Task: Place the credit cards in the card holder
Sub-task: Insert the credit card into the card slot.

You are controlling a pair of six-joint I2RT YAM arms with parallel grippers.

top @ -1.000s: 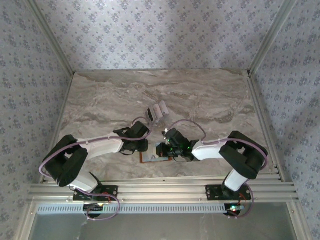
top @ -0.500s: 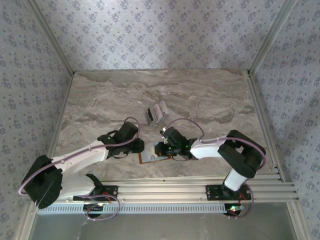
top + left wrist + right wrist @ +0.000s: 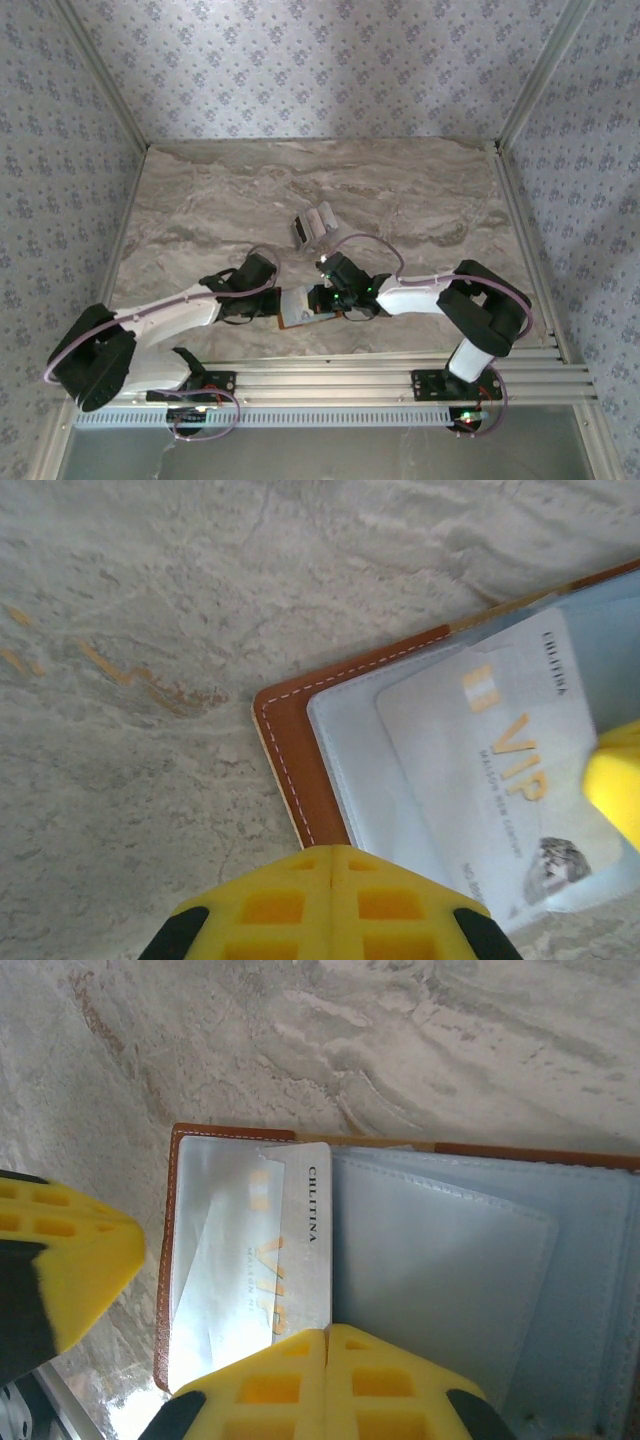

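Note:
The card holder [image 3: 297, 314] lies open near the table's front edge, tan-brown outside [image 3: 290, 745] with grey-blue pockets [image 3: 450, 1260]. A white VIP card [image 3: 292, 1230] sits partly under its clear pocket [image 3: 500, 770]. My right gripper [image 3: 328, 1335] is shut, its tips resting on that card's near end [image 3: 323, 298]. My left gripper [image 3: 332, 852] is shut too, tips at the holder's brown left edge [image 3: 282, 304]. More credit cards [image 3: 312, 224] lie in a small cluster farther back on the table.
The marble table [image 3: 420, 200] is walled by patterned panels on three sides. A metal rail [image 3: 320, 380] carrying both arm bases runs along the front edge. Cables loop over both arms near the holder.
My left arm shifted slightly beside the holder's left edge, and its jaws closed. The right gripper stayed shut at the holder.

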